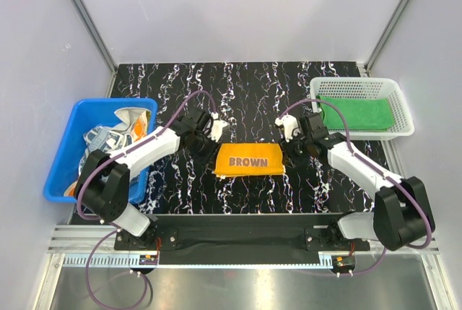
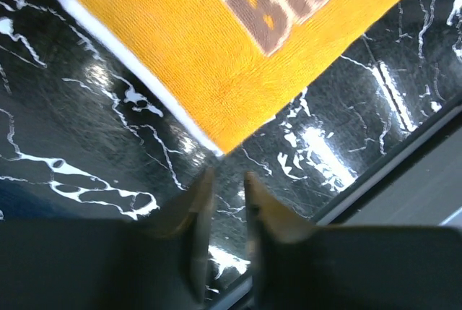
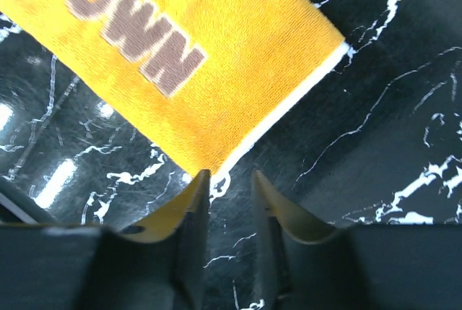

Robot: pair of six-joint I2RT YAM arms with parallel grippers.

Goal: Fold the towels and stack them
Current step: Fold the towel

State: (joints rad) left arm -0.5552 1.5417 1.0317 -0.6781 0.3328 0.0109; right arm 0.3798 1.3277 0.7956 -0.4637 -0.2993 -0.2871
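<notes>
Closest to the wrist cameras, the left gripper (image 2: 227,178) has its dark fingers a little apart with nothing between them. The right gripper (image 3: 229,178) is released in the same way. Each one hovers just beside an end corner of the orange-yellow towel (image 1: 250,159). This towel lies folded into a long strip on the table (image 1: 180,86), between the two arms, with the brown lettering upward. I think the danger is in the next pinch: the cloth is soft looped terry with a thin white edge, so a finger may catch only the upper layer and open the fold. The table is black with white veins and very glossy, so the towel may also slide instead of bending, and the hard fingertips may scrape the surface if I go too low. Farther back on the left, the blue bin (image 1: 65,151) of smooth plastic holds several crumpled towels (image 1: 119,133). On the right, the white mesh basket (image 1: 404,133) holds a flat folded green towel (image 1: 357,113), where I judge the stack grows.
</notes>
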